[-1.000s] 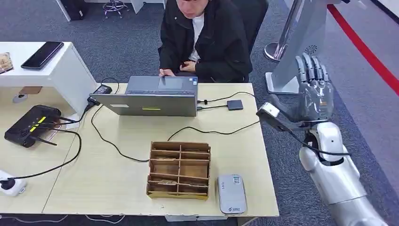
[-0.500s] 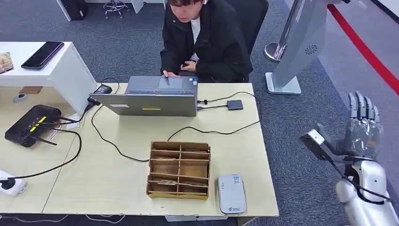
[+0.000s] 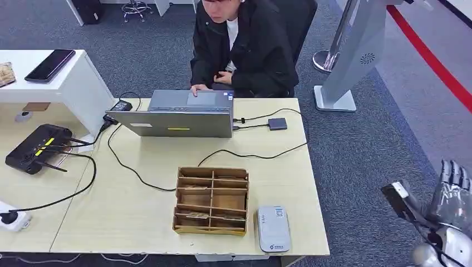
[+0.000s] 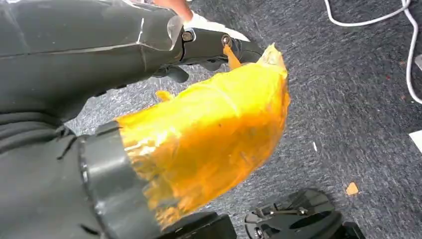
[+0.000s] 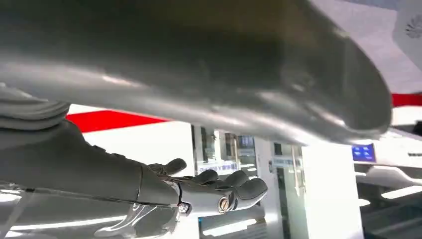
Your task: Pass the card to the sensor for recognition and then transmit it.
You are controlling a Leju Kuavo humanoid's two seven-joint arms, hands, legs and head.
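Hanging beside the desk [image 3: 289,167], empty right hand [image 3: 453,194], fingers extended; reaching for the card reader [image 3: 274,228] risks striking the desk edge

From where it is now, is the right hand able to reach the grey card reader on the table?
Probably yes: the right hand is off the table's right edge, and nothing stands between it and the card reader.

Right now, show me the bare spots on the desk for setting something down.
Free: between the laptop and the cardboard organizer, though a black cable crosses it; also left of the organizer. Crowded: the router corner and the card reader.
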